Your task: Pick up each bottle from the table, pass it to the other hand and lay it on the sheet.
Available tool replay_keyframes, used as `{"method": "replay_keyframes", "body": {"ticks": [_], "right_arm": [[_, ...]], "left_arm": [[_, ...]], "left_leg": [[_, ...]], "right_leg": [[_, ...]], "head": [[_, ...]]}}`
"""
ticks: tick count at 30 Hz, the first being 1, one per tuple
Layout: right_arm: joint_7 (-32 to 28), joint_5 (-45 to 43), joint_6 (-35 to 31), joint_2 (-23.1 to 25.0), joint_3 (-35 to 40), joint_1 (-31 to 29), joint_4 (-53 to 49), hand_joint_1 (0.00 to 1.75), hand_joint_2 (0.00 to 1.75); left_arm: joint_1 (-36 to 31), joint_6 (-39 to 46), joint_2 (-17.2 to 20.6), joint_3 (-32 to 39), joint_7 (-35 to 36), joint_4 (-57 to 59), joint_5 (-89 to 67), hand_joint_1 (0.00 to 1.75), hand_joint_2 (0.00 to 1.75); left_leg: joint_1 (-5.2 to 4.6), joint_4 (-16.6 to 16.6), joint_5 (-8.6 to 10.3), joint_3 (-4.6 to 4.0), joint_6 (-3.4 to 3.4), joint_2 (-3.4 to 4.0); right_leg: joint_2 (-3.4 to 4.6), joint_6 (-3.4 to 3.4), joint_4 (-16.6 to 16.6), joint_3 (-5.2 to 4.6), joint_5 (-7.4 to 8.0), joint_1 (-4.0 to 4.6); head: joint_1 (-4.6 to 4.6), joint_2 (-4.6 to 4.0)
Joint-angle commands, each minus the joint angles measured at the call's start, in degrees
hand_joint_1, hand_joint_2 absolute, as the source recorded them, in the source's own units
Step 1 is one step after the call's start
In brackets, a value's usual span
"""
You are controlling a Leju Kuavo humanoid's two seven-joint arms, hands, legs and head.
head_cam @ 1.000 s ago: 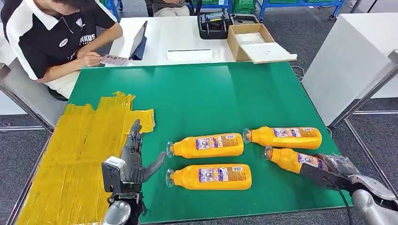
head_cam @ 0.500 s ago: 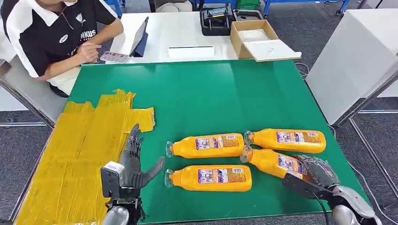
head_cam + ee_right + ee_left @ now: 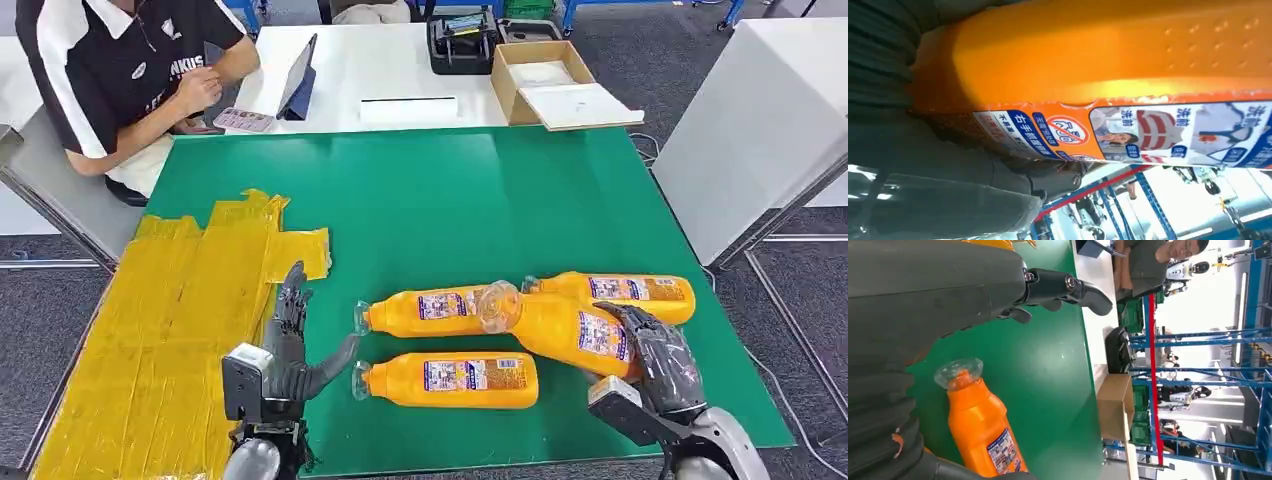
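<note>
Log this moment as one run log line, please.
phase: handover | right robot hand: holds lifted bottle | left robot hand: open, waiting | on table: three bottles | yellow sheet: no bottles

I'm reading blue Chinese characters on the held bottle's label (image 3: 1128, 135) in the right wrist view — "右手" among them, then "洗前" and "洗后" over small pictures, beside a red prohibition sign. The person's black shirt (image 3: 150, 60) is showing white letters ending in "NKUS" — other bottle labels are staying too small to read.
</note>
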Motion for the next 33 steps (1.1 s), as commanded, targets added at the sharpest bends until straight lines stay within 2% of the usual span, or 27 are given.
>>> {"method": "replay_keyframes", "body": {"ticks": [1,2,5,6,8,9,14,15,18,21,25,33], "right_arm": [[-0.1,-2.4,-13.5,11.3,-1.5,2.7,-6.8,1.75,1.75],[0.2,-2.2,-18.9,13.2,-1.9,3.9,-8.8,1.75,1.75],[0.2,-0.9,-25.9,15.4,-1.5,5.2,-10.4,1.75,1.75],[0.2,-0.1,-29.2,16.4,-0.4,4.2,-9.1,1.75,1.75],[-0.9,-4.0,-30.2,17.6,1.7,1.6,-6.3,1.75,1.75],[-2.6,-4.4,-32.9,19.0,2.6,-0.3,-3.7,1.75,1.75],[-10.4,-12.6,-35.0,23.0,10.5,-7.3,9.2,1.75,1.75],[-13.5,-14.4,-35.8,24.2,11.2,-7.9,10.8,1.75,1.75],[-16.4,-14.8,-35.8,27.1,12.3,-10.6,14.7,1.75,1.75],[-17.1,-14.8,-35.8,29.9,13.4,-15.8,20.4,1.75,1.75],[-17.1,-13.2,-35.8,32.6,12.5,-21.4,26.8,1.75,1.75],[-17.1,-12.5,-35.8,33.6,11.6,-25.6,30.1,1.75,1.75]], "left_arm": [[-2.5,0.4,-0.4,-0.2,-0.4,6.6,-0.4,0.00,1.75],[-3.1,0.3,-0.4,-0.8,-0.4,7.0,-0.5,0.00,1.75],[-2.9,1.3,-0.4,-1.4,0.7,6.4,-1.3,0.00,1.75],[-2.3,1.5,-0.3,-1.5,1.1,5.7,-1.7,0.00,1.75],[-1.7,1.1,-0.2,-2.1,1.6,4.7,-2.1,0.00,1.75],[-1.5,0.6,-0.1,-2.8,2.1,4.2,-2.7,0.00,1.75],[-3.7,-2.0,0.8,-7.4,4.4,1.8,-4.4,0.00,1.75],[-4.5,-2.4,1.5,-9.3,4.6,0.6,-4.2,0.00,1.75],[-4.9,-1.1,2.2,-12.5,6.4,-3.6,-6.2,0.00,1.75],[-5.1,-0.1,2.5,-15.0,7.5,-7.8,-7.9,0.00,1.75],[-5.9,-0.7,3.1,-17.7,8.8,-11.4,-8.5,0.00,1.75],[-7.7,-1.7,3.4,-19.7,10.3,-13.8,-8.1,0.00,1.75]], "left_leg": [[-0.04,-0.1,-0.05,0.16,-0.17,-0.04],[-0.02,-0.1,-0.04,0.14,-0.14,-0.03],[-0.05,0.0,-0.06,0.18,-0.22,-0.17],[-0.05,0.0,-0.02,0.14,-0.16,-0.12],[-0.06,0.0,-0.13,0.26,-0.26,-0.01],[-0.01,0.0,-0.04,0.16,-0.14,0.18],[0.03,-0.1,-0.06,0.22,-0.25,0.37],[0.08,-0.1,-0.02,0.15,-0.22,0.29],[0.09,0.0,0.06,0.06,-0.25,0.12],[0.04,0.0,0.07,0.04,-0.41,0.35],[0.02,0.0,0.35,-0.06,-0.48,0.30],[0.06,0.0,0.52,-0.21,-0.43,0.11]], "right_leg": [[-0.19,-0.05,0.0,0.16,-0.09,-0.03],[-0.14,-0.04,0.0,0.13,-0.07,-0.01],[-0.35,-0.07,0.1,0.16,-0.18,-0.04],[-0.26,-0.05,0.0,0.10,-0.13,-0.04],[-0.24,-0.07,0.1,0.19,-0.22,-0.04],[0.07,-0.04,0.0,0.08,-0.03,-0.01],[0.17,-0.06,0.0,0.14,0.03,0.02],[0.13,-0.08,0.0,0.10,0.05,0.07],[-0.02,-0.16,0.0,-0.01,0.08,0.09],[0.15,-0.21,0.1,-0.09,0.12,0.05],[0.11,-0.35,0.2,-0.20,0.22,0.01],[-0.01,-0.36,0.1,-0.30,0.25,0.04]], "head": [[0.02,0.00],[0.00,0.00],[-0.02,0.00],[0.00,0.00],[-0.02,0.00],[0.00,0.00],[0.02,0.00],[0.00,0.00],[0.04,0.00],[0.02,0.00],[0.02,0.00],[0.02,0.00]]}}
